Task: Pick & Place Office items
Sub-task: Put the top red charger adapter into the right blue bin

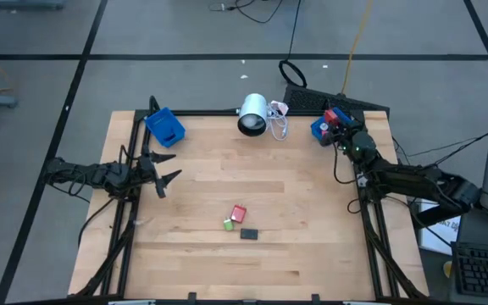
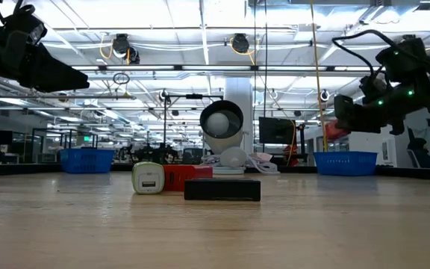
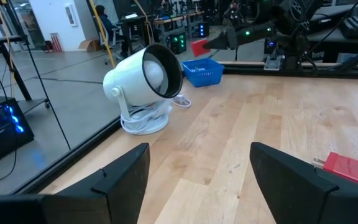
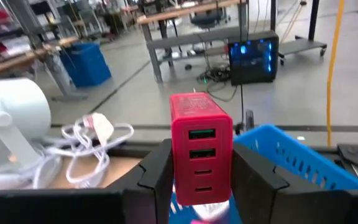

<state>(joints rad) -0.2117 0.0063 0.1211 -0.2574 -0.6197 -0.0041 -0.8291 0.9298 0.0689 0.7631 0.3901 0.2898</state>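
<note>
My right gripper [image 4: 201, 180] is shut on a red blocky charger [image 4: 201, 149] with ports on its face. It hovers over the blue bin [image 1: 320, 130] at the table's far right corner. Three small items lie on the table's near middle: a red piece [image 1: 239, 213], a green-and-white piece [image 1: 229, 224] and a dark grey block [image 1: 249, 233]. In the low view they show as a white plug [image 2: 148, 178], a red piece [image 2: 187, 178] and a dark block [image 2: 222, 190]. My left gripper [image 1: 163, 169] is open at the table's left side, above the wood. My right gripper pinches the red charger between its two fingers, one on each side face [image 4: 178, 168]. The charger stands upright in the hold, and its upper part sticks out past the fingertips. It is lifted clear, above the blue bin's rim [image 4: 291, 155].
A white lamp-like cylinder [image 1: 253, 114] with a coiled white cable [image 1: 278, 119] stands at the far edge's middle. A second blue bin [image 1: 165, 125] sits at the far left corner. Bare wood lies between the arms, around the three pieces.
</note>
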